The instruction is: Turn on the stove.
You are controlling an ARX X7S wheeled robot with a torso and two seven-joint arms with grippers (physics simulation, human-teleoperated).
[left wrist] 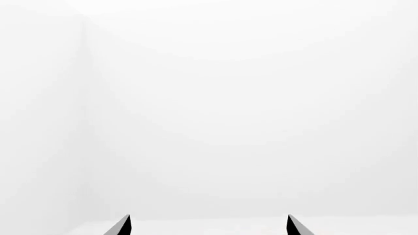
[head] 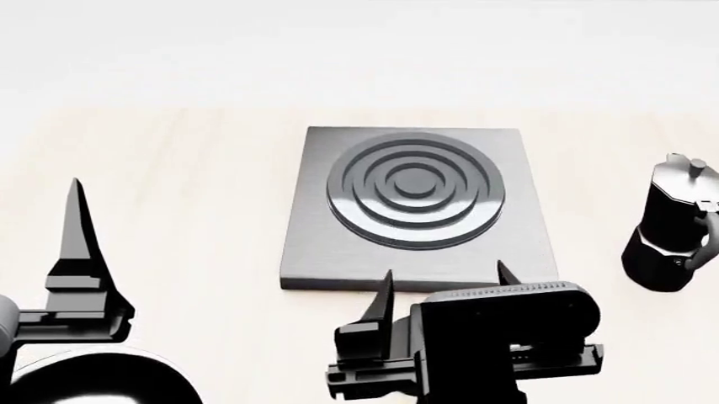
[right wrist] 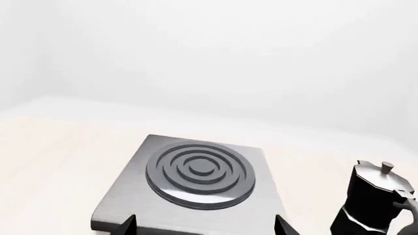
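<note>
The right gripper (head: 444,282), its 2 fingers spread wide, hangs at the stove's (head: 418,202) near edge. The left gripper (left wrist: 209,224) also gapes wide, far from a moka pot (head: 672,236).

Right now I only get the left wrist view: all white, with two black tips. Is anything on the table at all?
Observer: Yes. The head view shows the stove, a grey plate with a round ringed burner, just ahead of the right gripper.
Operator: Anything beside it?
Observer: A moka pot stands upright to the stove's right, apart from it.
Operator: Is that gripper holding something?
Observer: No, it is open, its tips spread near the stove's front edge.
</note>
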